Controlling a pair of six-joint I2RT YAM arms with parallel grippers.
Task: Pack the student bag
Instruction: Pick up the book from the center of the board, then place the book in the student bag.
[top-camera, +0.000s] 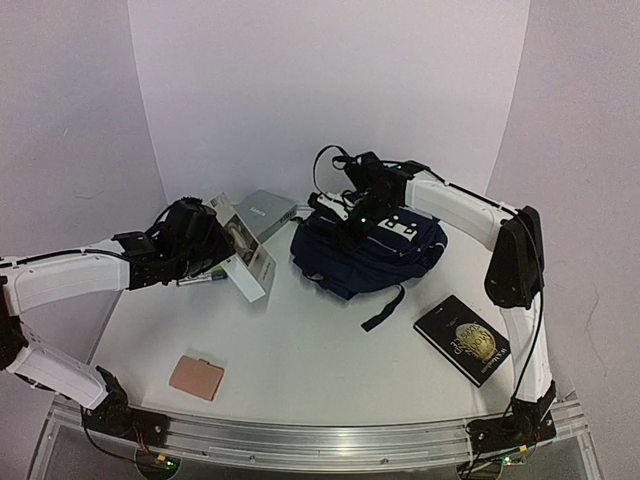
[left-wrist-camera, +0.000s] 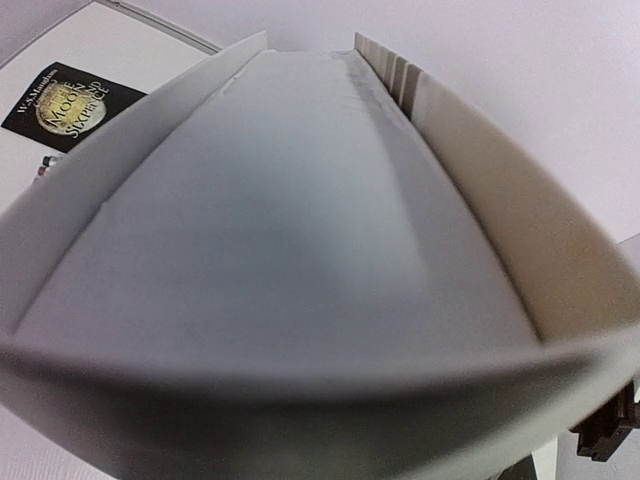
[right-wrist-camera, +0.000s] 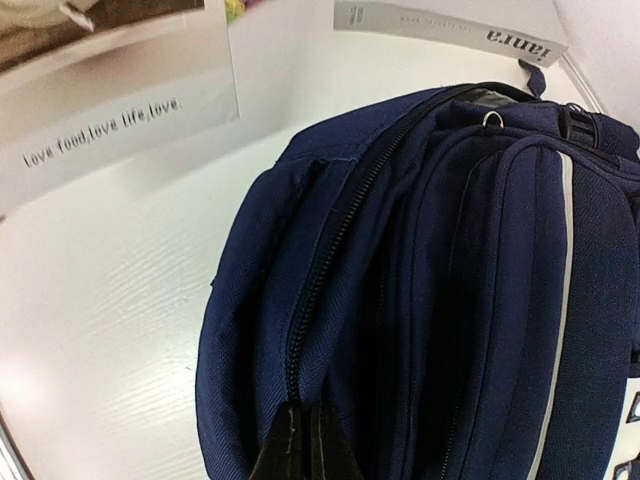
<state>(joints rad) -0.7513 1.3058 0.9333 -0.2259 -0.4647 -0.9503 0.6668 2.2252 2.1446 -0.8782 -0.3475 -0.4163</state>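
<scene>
your right gripper (right-wrist-camera: 300, 452) is pinched shut on the zipper (right-wrist-camera: 330, 268) of the student bag (top-camera: 365, 250), which lies mid-table toward the back. your left gripper (top-camera: 205, 258) clamps a white book (top-camera: 245, 250) upright, left of the bag.

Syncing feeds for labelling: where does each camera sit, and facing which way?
Top external: above, behind the bases, looking down on table; left arm, right arm show.
Left wrist: looks along the held white book toward black book.
Right wrist: looks down on student bag; right gripper shows.
Shared: top and left wrist both show black book.
</scene>
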